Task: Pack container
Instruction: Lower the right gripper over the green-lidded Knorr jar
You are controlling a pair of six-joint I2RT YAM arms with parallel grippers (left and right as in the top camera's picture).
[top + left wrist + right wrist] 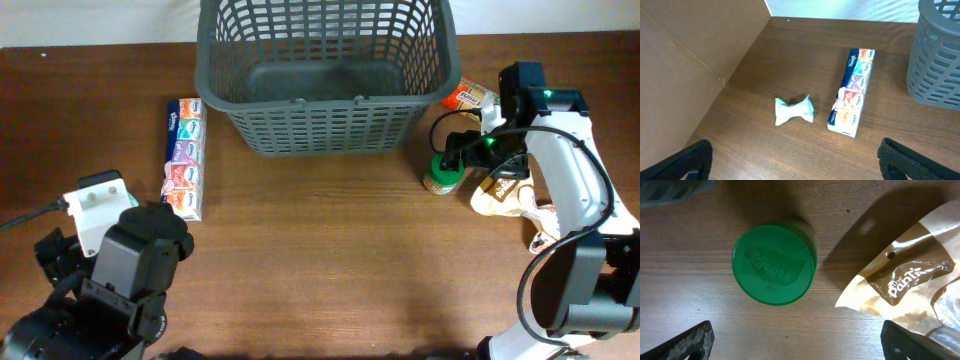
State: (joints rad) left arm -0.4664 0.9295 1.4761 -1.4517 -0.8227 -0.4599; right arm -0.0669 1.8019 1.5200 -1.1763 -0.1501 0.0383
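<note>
Right gripper over jar, spread — container near, left.

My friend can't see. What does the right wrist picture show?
A green-lidded jar stands on a wooden table, seen from above. A shiny brown bag lies to its right, not touching. The open end effector shows dark fingertips at the bottom corners.

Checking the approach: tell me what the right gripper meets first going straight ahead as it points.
Probably the green jar lid, ahead between the open fingers; the brown pouch lies aside.
</note>
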